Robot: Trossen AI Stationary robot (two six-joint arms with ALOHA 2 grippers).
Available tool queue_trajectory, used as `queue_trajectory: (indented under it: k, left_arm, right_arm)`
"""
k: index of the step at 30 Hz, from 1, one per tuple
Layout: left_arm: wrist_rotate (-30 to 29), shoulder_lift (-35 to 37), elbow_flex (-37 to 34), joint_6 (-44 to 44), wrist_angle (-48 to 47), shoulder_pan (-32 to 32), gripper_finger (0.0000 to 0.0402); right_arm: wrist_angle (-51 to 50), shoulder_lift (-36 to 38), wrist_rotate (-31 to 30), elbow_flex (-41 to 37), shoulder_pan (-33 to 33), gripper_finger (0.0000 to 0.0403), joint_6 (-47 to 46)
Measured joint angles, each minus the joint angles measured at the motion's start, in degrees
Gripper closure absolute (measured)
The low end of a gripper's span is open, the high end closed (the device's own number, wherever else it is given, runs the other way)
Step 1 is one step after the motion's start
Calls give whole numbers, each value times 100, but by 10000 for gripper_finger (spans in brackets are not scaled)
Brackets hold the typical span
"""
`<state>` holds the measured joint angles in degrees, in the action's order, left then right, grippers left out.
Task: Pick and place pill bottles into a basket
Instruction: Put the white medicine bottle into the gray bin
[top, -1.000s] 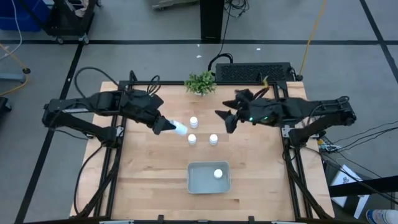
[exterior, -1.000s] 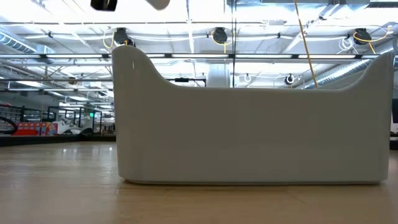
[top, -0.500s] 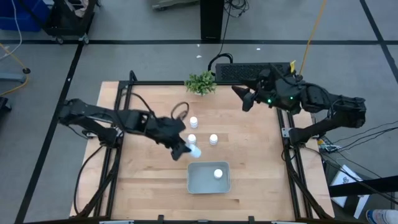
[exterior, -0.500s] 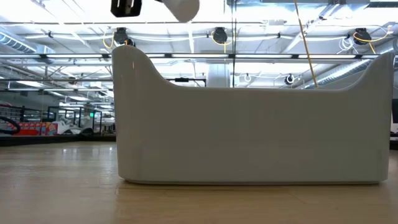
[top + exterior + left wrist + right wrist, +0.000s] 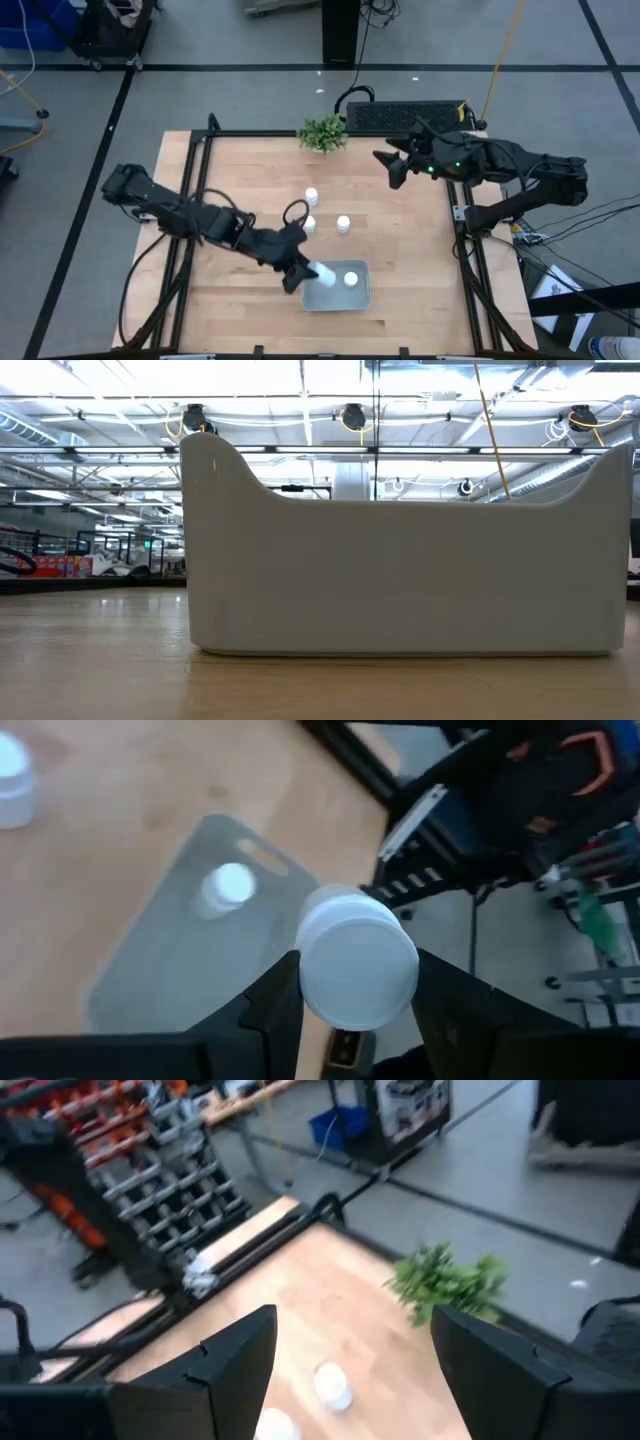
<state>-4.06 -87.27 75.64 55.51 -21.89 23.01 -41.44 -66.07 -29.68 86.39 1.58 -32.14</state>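
Observation:
My left gripper [image 5: 304,273] is shut on a white pill bottle [image 5: 322,271] over the left end of the pale grey-blue basket [image 5: 360,298]; the bottle also shows in the left wrist view [image 5: 356,960]. One bottle [image 5: 350,279] stands inside the basket. Three more bottles [image 5: 312,195], [image 5: 309,225], [image 5: 343,224] stand on their bases on the wooden table. My right gripper [image 5: 390,168] is open and empty over the table's far right part. In the low view the basket's wall [image 5: 400,575] hides everything behind it. My left gripper pinches the bottle's round sides [image 5: 305,982] between its two fingers. The fingers come slanting from the table's left. The bottle lies on its side along the fingers and sticks out past their tips over the basket. Whether it touches the basket, I cannot tell.
A small green plant [image 5: 322,132] stands at the table's far edge, also seen in the right wrist view [image 5: 448,1280]. A dark metal frame [image 5: 200,150] rims the table. Bare wood lies left of the basket and at the near edge.
My left gripper has carried the bottle from beside the standing bottles toward the table's near edge and right, to the basket's left end, and has dropped out of the low view's top. My right gripper has drawn back toward the far right.

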Motion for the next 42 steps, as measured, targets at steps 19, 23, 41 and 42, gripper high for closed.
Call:
queue_trajectory:
  k: [19,23,41,42]
  left_arm:
    - [-327,-2189,3229,-547,-3286,334,232]
    - [-95,-2415,3265,-564,-3354,333,235]
    - [209,-3240,3224,-863,-3498,152,233]
    - [208,-3240,3200,-879,-3498,131,229]
  right_arm:
    - [1213,560,1336,-1111,253,145,-281]
    - [1323,750,1331,-1234,377,145,-338]
    - [2899,1506,1329,-2644,533,145,-763]
    - [2972,1531,1330,-2697,533,145,-761]
